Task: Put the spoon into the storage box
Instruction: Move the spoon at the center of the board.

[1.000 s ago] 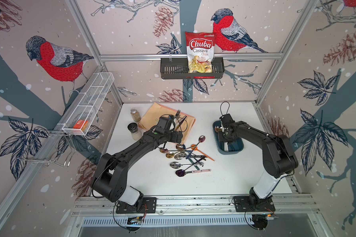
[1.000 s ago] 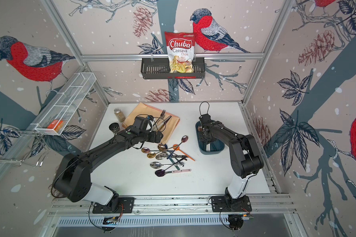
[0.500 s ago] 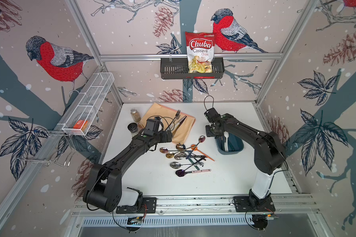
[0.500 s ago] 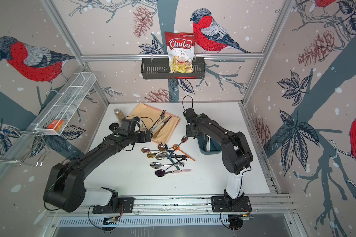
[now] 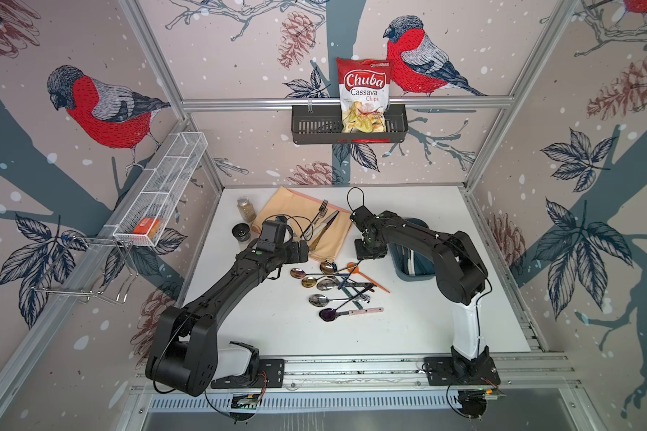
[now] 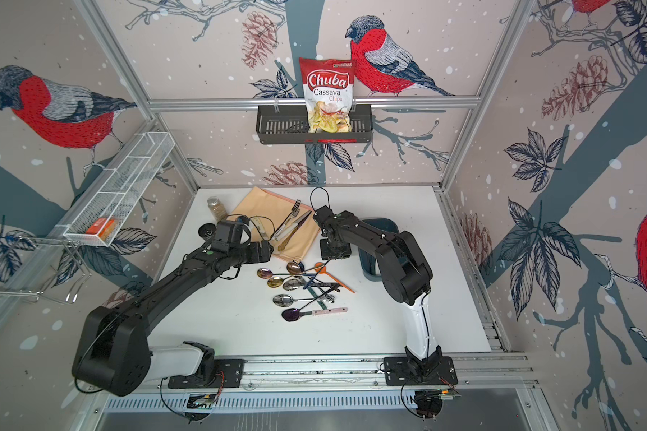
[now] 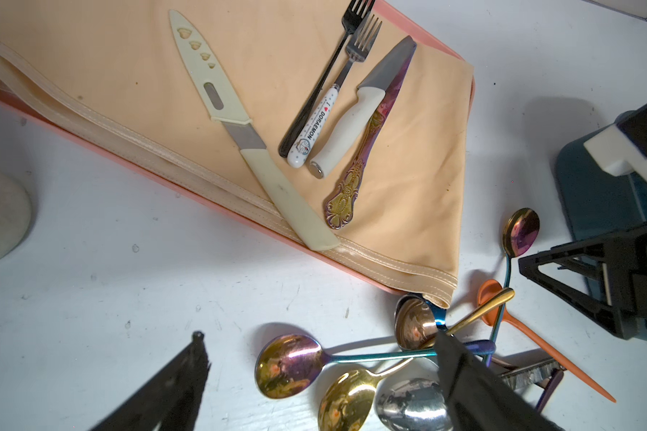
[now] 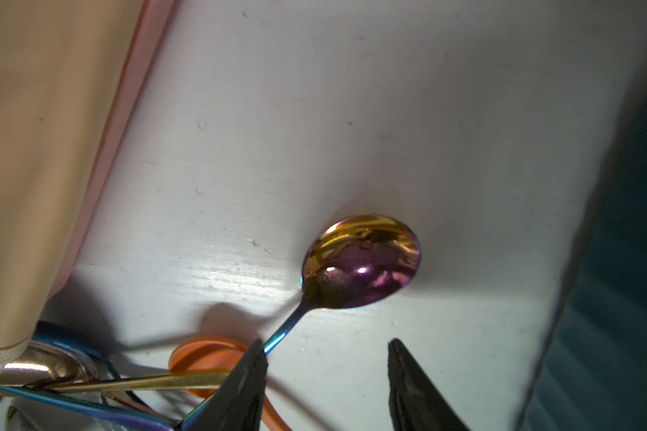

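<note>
The right pincer (image 8: 326,341) hangs low over the white bench (image 5: 277,336), its two black fingers (image 8: 247,384) spread apart with only bare bench between them; just ahead of it lies the spoon (image 8: 361,261), a rainbow-tinted one with a gold-and-purple bowl facing up and a thin blue handle; in the right wrist view one fingertip overlaps that handle, though whether it touches cannot be told. The spoon rests on the bench between the peach cloth (image 7: 127,93) and the storage box (image 5: 415,270), outside the box; the box stands at the bench's right side, partly hidden behind the right arm (image 5: 426,239) in both top views. The left pincer (image 7: 320,336) is also spread wide and holds nothing; it hovers by the left end of a heap of spoons (image 5: 325,283), beside the cloth's corner. An orange plastic spoon (image 7: 490,294) lies crossed under a gold handle in that heap; two forks (image 7: 355,41) and several knives (image 7: 240,123) lie on the cloth.
</note>
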Controlling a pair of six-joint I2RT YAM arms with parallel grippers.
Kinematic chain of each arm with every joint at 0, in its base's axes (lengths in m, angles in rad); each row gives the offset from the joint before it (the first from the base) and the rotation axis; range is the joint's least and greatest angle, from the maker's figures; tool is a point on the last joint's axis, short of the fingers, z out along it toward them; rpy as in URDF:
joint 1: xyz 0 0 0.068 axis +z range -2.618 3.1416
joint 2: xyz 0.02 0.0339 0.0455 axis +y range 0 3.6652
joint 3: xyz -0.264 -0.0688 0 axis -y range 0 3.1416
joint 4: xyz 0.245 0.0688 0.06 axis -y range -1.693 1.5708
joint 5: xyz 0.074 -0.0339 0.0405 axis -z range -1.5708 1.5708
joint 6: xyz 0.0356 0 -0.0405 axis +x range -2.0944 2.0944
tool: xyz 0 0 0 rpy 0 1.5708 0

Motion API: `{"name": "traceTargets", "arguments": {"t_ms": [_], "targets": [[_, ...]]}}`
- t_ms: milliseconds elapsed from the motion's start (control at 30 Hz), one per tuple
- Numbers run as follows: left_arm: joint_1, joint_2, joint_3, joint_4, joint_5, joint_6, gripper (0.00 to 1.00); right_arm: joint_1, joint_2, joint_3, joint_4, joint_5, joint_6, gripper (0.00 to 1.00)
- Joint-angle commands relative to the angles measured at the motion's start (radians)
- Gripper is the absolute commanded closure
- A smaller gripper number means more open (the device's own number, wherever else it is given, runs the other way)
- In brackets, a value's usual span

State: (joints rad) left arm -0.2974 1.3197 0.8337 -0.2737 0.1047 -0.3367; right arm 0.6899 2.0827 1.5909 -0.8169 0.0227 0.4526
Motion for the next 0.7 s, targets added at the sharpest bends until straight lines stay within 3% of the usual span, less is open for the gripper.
{"name": "traceTargets", "arguments": {"t_ms": [0, 667], "targets": [[0.003, -0.007, -0.007, -0.007, -0.01, 0.006, 0.04, 0.012, 0.024, 0.017, -0.026, -0.021, 0.024, 0.45], [0.009, 0.007, -0.01, -0.011, -0.02, 0.01, 0.04, 0.001, 0.075, 0.038, -0.068, 0.044, 0.037, 0.5]]}}
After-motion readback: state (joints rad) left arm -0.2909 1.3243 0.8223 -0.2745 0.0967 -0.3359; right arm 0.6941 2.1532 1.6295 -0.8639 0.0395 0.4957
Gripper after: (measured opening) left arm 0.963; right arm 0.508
